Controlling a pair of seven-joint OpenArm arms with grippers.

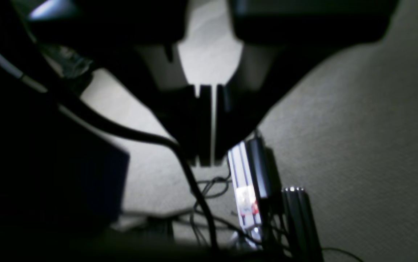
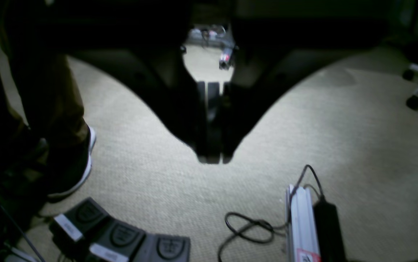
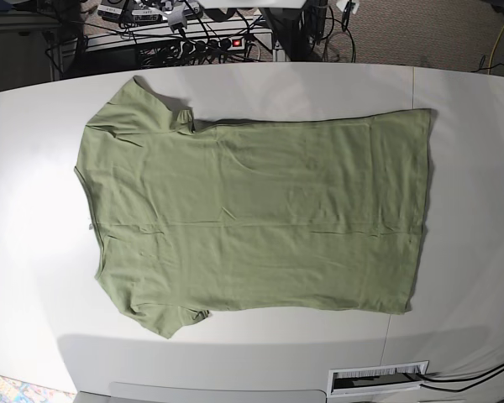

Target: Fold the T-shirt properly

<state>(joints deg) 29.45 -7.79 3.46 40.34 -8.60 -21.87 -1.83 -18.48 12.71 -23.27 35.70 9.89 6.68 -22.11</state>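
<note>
The T-shirt [image 3: 260, 214] lay flat, unfolded; left gripper [image 1: 205, 162] and right gripper [image 2: 210, 160] hung clenched, empty, off-table

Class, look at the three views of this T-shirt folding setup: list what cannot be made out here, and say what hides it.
- Arms: absent from the base view, so their position relative to the T-shirt is unknown.
- T-shirt: missing from both wrist views, which show carpet and things on it.
- Left gripper, right gripper: dark and blurred; they look shut.
- Person's shoe: the body is cut off by the frame edge.
</note>
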